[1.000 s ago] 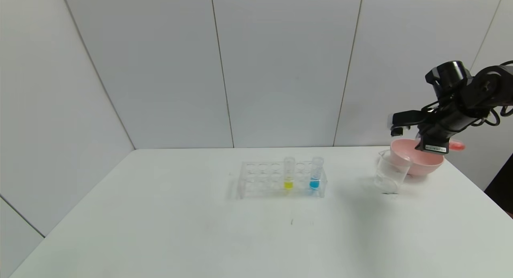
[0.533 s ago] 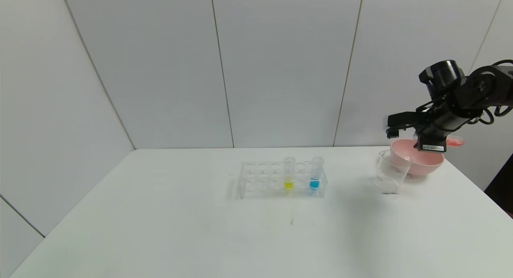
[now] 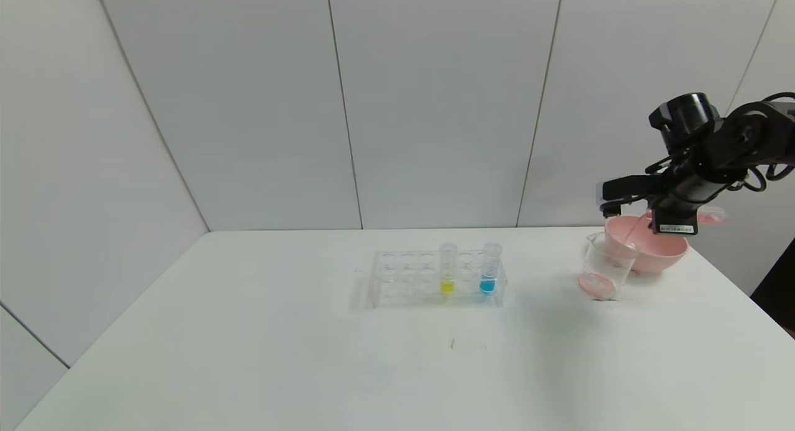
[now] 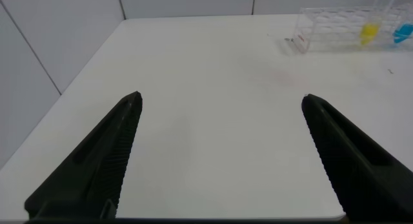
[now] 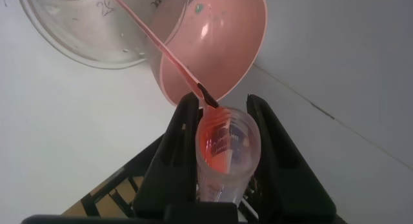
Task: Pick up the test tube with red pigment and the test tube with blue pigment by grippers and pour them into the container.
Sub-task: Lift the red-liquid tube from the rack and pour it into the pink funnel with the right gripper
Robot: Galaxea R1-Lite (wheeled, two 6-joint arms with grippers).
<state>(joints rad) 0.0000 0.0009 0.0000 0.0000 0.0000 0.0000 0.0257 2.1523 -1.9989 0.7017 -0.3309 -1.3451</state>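
My right gripper (image 3: 667,217) is shut on the red test tube (image 5: 222,150), held tipped above the clear beaker (image 3: 604,273) at the table's right. A thin red stream (image 5: 151,40) runs from the tube's mouth into the beaker (image 5: 84,30), and red liquid pools at the beaker's bottom. The tube's end (image 3: 708,215) sticks out behind the gripper. The blue test tube (image 3: 489,269) stands in the clear rack (image 3: 404,279) at mid table, also seen far off in the left wrist view (image 4: 401,34). My left gripper (image 4: 219,108) is open and empty over the table's left part.
A yellow-liquid tube (image 3: 447,269) stands in the rack left of the blue one. A pink bowl (image 3: 658,251) sits right behind the beaker, close under my right gripper, near the table's right edge. White wall panels stand behind.
My right gripper has tipped the red tube further. Red liquid now streams into the beaker, which was clear before, and the tube's far end still holds some.
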